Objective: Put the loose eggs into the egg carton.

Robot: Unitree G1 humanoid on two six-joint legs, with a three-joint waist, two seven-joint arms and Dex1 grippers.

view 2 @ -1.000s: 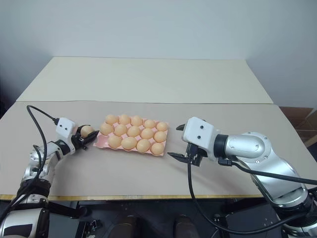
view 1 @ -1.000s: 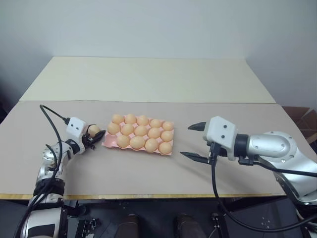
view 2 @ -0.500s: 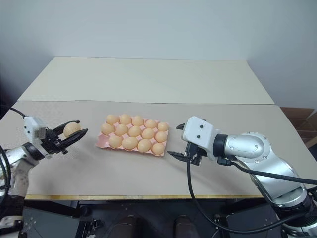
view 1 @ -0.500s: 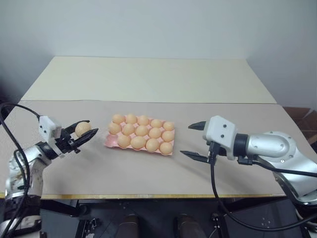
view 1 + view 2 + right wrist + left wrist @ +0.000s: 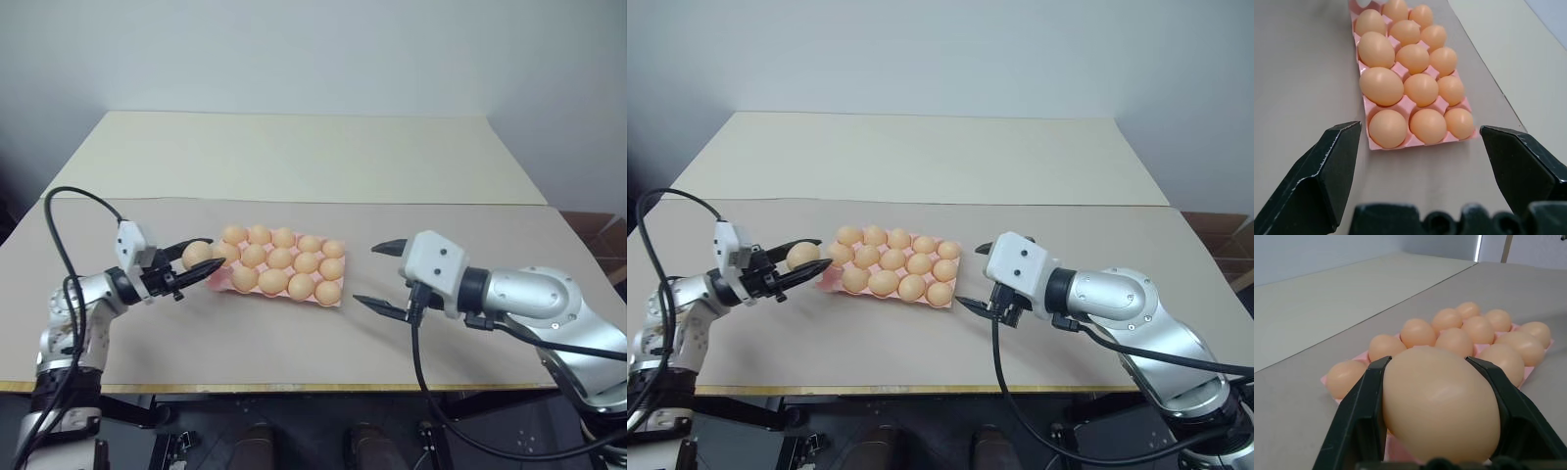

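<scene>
One pale orange-tan matte egg [image 5: 197, 254] sits clamped between the left gripper's [image 5: 200, 260] black fingers, which have swung back toward the flat pink egg carton [image 5: 277, 290] since half a second ago, when they held it well out to the side; the egg now hangs just off the carton's near-left corner. Fourteen eggs fill the carton's cups. The right gripper [image 5: 385, 276] has kept its place beyond the carton's other end, fingers spread wide and empty above the beige surface [image 5: 294, 343].

Left wrist view: the held egg [image 5: 1440, 401] is pinched between both fingers [image 5: 1359, 416], with the filled carton [image 5: 1327, 380] just past their tips.

Right wrist view: the carton [image 5: 1405, 105] lies ahead, between the parted fingers [image 5: 1322, 166], with one far corner cup empty.
</scene>
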